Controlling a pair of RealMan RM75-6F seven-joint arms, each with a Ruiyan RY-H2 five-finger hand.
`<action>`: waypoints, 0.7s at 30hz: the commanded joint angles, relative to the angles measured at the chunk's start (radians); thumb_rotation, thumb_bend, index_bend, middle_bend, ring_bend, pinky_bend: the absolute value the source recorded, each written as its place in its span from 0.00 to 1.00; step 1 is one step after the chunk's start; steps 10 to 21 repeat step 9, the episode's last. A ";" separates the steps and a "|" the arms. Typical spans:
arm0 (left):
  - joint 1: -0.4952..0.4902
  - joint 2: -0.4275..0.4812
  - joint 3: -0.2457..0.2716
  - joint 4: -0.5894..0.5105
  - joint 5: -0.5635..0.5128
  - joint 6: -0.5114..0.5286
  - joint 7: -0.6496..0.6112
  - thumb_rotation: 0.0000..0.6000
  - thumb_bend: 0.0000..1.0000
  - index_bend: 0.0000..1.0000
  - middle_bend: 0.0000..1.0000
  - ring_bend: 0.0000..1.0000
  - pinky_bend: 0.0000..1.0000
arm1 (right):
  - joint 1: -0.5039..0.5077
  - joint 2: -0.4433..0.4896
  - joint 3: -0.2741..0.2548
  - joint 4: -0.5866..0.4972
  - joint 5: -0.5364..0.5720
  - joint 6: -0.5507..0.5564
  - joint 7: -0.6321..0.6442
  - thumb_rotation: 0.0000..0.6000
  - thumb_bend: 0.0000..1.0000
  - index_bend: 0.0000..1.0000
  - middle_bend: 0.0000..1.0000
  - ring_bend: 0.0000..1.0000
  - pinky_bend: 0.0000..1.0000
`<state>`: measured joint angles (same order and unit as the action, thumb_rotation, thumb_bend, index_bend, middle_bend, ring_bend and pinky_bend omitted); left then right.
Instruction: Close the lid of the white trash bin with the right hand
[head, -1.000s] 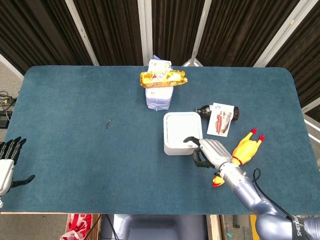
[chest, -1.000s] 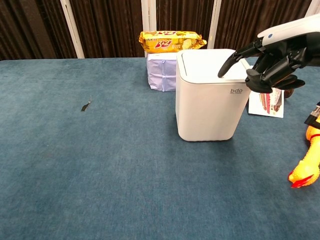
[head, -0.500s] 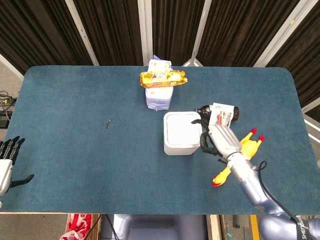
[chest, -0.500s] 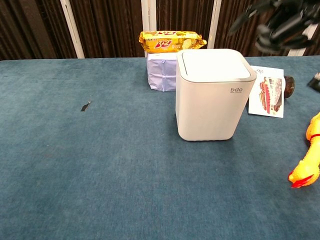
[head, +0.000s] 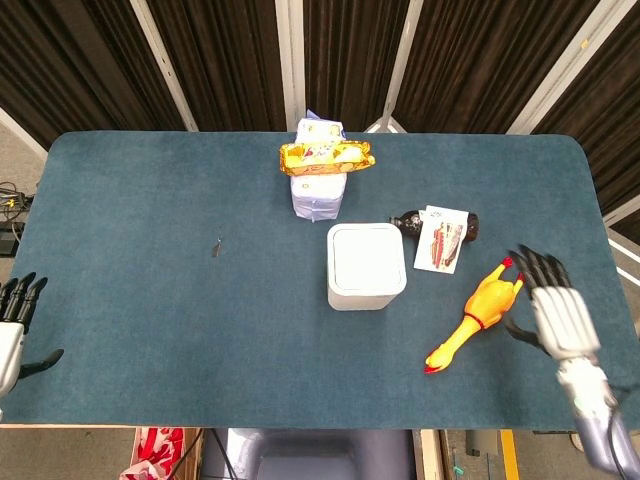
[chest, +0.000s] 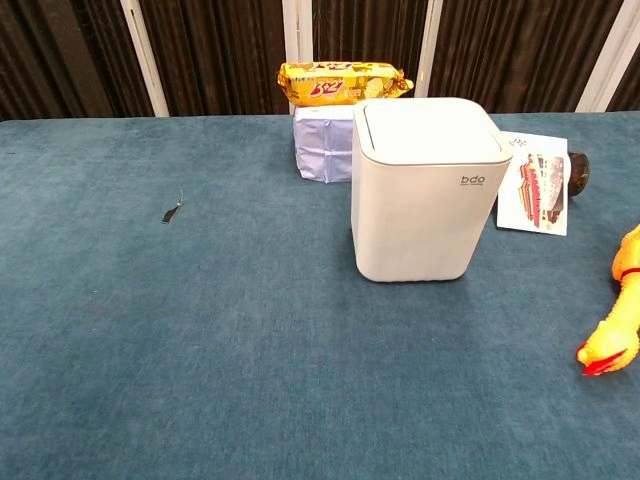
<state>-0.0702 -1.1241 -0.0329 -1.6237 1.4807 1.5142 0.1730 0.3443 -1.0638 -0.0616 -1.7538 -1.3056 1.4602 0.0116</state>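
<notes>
Up close, the white trash bin (chest: 425, 190) carries small grey lettering, "bdo", on its front; it is a smooth, round-cornered box with its flat lid (head: 367, 257) lying shut and level. It stands mid-bench, well apart from the right hand (head: 558, 315), whose dark fingers (head: 538, 266) are spread wide and hold nothing. Just beside those fingers, toward the bin, lies a yellow rubber chicken (head: 477, 315) with a red beak. Beyond it a dark bottle (head: 437, 227) lies on its side, mostly covered by a printed card (chest: 535, 194) too small to read. Behind the bin a glossy yellow biscuit packet (chest: 343, 82), its red lettering not quite legible, rests on a pale crinkled pack (chest: 322, 143). The bench (head: 150, 250) is covered in napped blue cloth. At the frame's edge the left hand (head: 12, 325) is cut off, its fingers apart and empty.
</notes>
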 joint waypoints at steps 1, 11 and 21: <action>0.003 -0.005 0.000 0.006 0.007 0.009 0.008 1.00 0.00 0.00 0.00 0.00 0.00 | -0.081 -0.041 -0.045 0.095 -0.065 0.075 0.036 1.00 0.36 0.00 0.00 0.00 0.00; 0.003 -0.012 -0.005 0.023 0.010 0.014 0.005 1.00 0.00 0.00 0.00 0.00 0.00 | -0.142 -0.074 -0.027 0.192 -0.136 0.144 0.023 1.00 0.36 0.00 0.00 0.00 0.00; 0.003 -0.012 -0.005 0.023 0.010 0.014 0.005 1.00 0.00 0.00 0.00 0.00 0.00 | -0.142 -0.074 -0.027 0.192 -0.136 0.144 0.023 1.00 0.36 0.00 0.00 0.00 0.00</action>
